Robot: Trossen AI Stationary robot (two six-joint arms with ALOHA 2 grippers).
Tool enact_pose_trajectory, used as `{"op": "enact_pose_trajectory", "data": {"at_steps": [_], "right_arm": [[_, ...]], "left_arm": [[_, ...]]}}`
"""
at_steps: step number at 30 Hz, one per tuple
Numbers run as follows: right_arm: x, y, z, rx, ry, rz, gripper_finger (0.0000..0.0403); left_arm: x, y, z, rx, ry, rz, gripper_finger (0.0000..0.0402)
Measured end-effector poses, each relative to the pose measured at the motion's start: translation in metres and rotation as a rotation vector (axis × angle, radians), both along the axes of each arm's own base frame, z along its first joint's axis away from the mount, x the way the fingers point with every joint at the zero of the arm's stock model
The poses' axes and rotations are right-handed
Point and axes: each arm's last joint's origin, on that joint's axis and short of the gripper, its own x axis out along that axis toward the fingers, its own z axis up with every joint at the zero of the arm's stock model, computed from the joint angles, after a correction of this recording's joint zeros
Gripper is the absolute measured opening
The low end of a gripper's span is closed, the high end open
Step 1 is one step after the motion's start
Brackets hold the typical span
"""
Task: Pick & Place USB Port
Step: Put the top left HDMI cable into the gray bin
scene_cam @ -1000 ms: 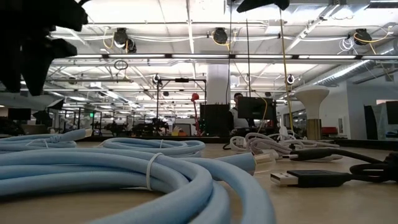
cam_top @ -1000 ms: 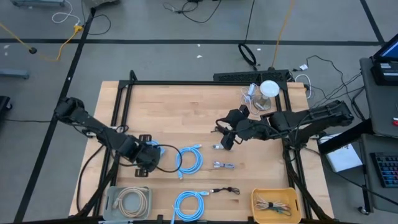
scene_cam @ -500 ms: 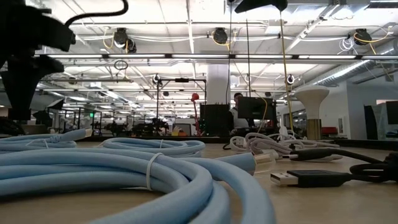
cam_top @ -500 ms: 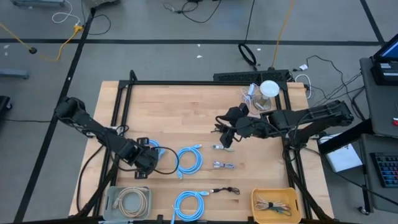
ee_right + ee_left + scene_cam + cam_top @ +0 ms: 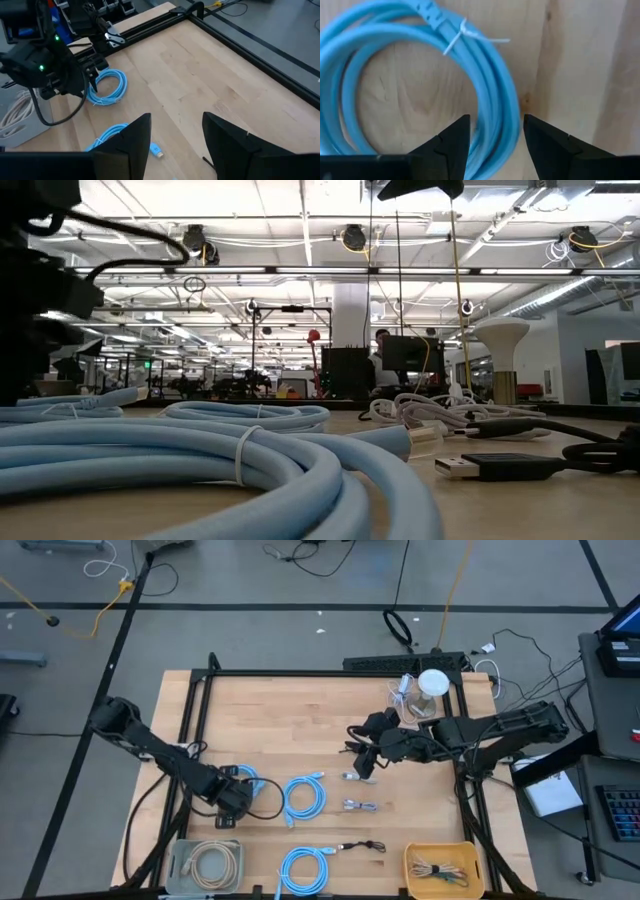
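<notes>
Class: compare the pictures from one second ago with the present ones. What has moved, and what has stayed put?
The left gripper came down to the blue cable coil it had hovered over; its fingers stand open around the coil's strand, gripping nothing. The right gripper and the other cables stayed put.

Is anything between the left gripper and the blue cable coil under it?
Nothing visible. The left gripper hangs open directly over the blue cable coil, its fingers straddling the strands on bare wood table.
</notes>
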Motion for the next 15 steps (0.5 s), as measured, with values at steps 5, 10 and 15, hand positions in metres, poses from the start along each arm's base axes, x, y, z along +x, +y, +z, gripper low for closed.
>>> {"op": "enact_pose_trajectory", "data": {"at_steps": [5, 10, 15], "right_arm": [[0.0, 0.0, 0.0, 0.0, -0.001, -0.001, 0.0169], [0.0, 0.0, 0.0, 0.0, -0.001, -0.001, 0.0168], [0.0, 0.0, 0.0, 0.0, -0.001, -0.002, 0.0167]], "left_arm": [[0.004, 0.0, -0.009, -0.012, 0.054, 0.051, 0.0115], [0.006, 0.0, -0.004, -0.058, 0.084, 0.088, 0.004], [0.009, 0.002, 0.034, -0.136, 0.114, 0.098, 0.0035]]}}
